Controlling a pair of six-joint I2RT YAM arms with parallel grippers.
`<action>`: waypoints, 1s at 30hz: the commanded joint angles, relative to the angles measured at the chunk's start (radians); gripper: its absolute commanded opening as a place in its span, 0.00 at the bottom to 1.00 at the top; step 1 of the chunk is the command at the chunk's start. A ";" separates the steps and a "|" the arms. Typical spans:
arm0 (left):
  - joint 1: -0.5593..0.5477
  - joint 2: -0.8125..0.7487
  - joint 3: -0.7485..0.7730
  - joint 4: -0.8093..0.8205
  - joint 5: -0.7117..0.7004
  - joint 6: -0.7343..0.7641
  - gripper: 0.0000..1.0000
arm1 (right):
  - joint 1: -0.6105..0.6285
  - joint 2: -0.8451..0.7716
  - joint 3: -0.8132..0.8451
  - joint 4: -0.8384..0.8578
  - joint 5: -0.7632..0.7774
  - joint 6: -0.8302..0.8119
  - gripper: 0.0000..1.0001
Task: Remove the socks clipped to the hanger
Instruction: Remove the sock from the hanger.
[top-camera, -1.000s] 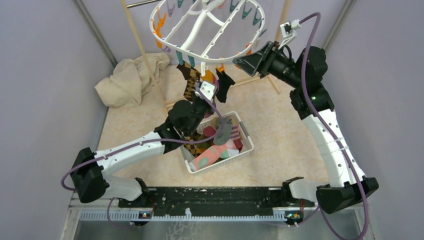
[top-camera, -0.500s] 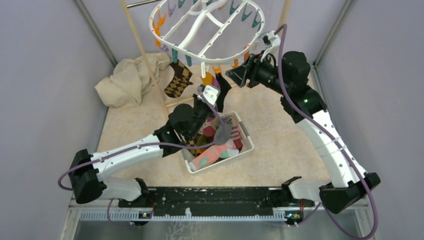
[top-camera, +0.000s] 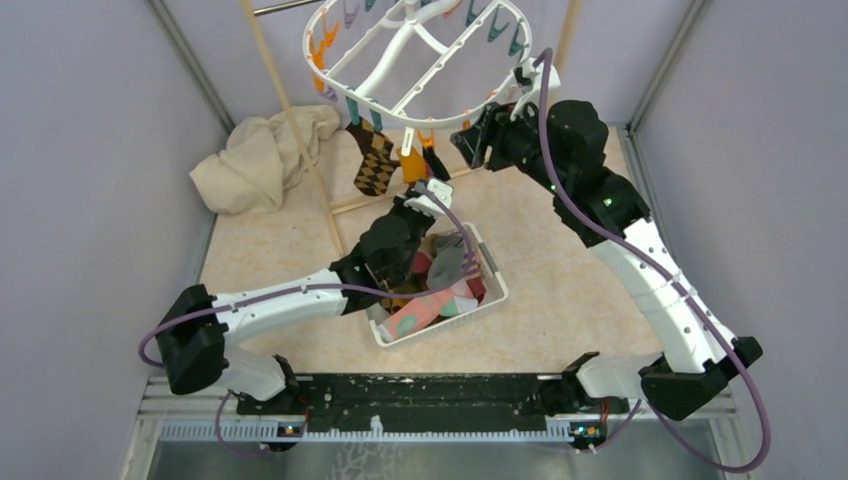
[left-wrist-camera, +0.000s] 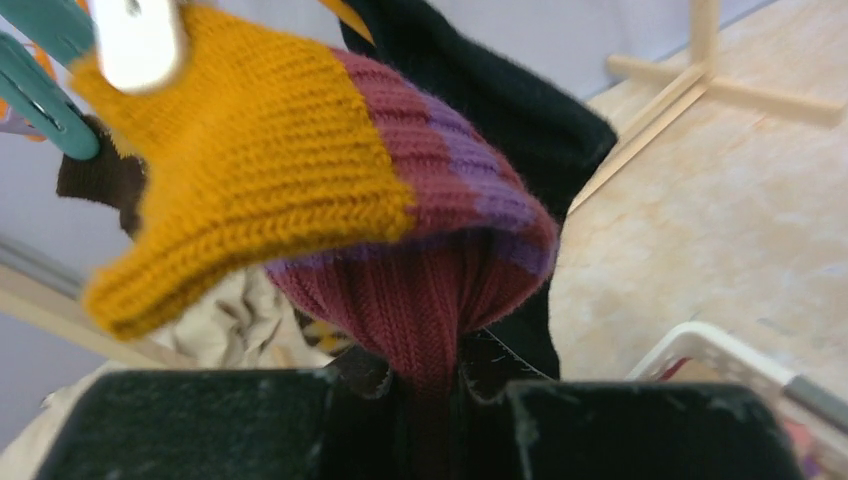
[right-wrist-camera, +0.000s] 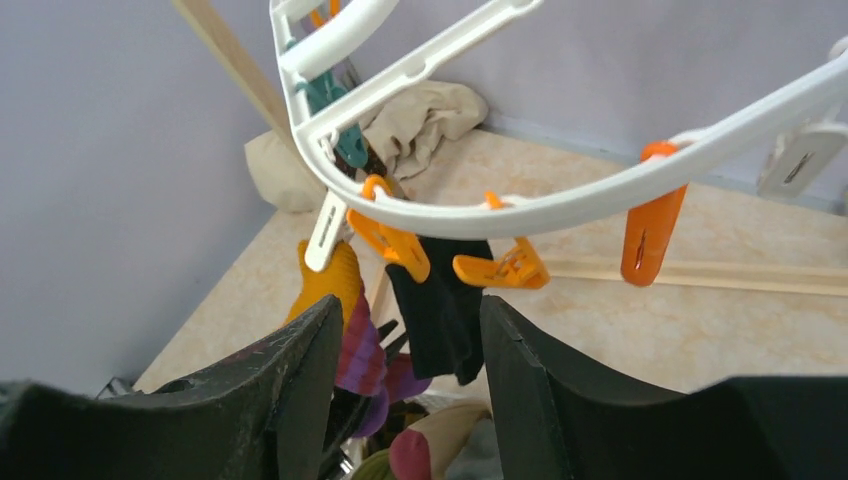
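Lilac walls (top-camera: 90, 150) enclose a beige speckled tabletop (top-camera: 560, 270) beneath the hanger (top-camera: 392, 42).

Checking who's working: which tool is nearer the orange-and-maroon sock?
Left. The left tool grips the orange-and-maroon sock from below; the right tool hovers open beside it, apart.

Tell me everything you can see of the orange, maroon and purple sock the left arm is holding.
The sock is ribbed knit: a mustard-orange end, then maroon with purple bands. It hangs from a white peg on the hanger, orange end up. Its maroon lower part is pinched in the left gripper. A black sock hangs just behind it.
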 joint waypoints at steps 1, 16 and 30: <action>-0.007 0.044 -0.015 0.094 -0.123 0.128 0.11 | 0.003 0.042 0.119 0.001 0.048 -0.016 0.55; -0.008 0.099 -0.005 0.146 -0.213 0.292 0.12 | 0.023 0.246 0.333 -0.055 -0.359 0.104 0.58; 0.046 -0.114 -0.079 -0.102 0.069 -0.057 0.12 | 0.025 0.257 0.243 0.010 -0.326 0.109 0.54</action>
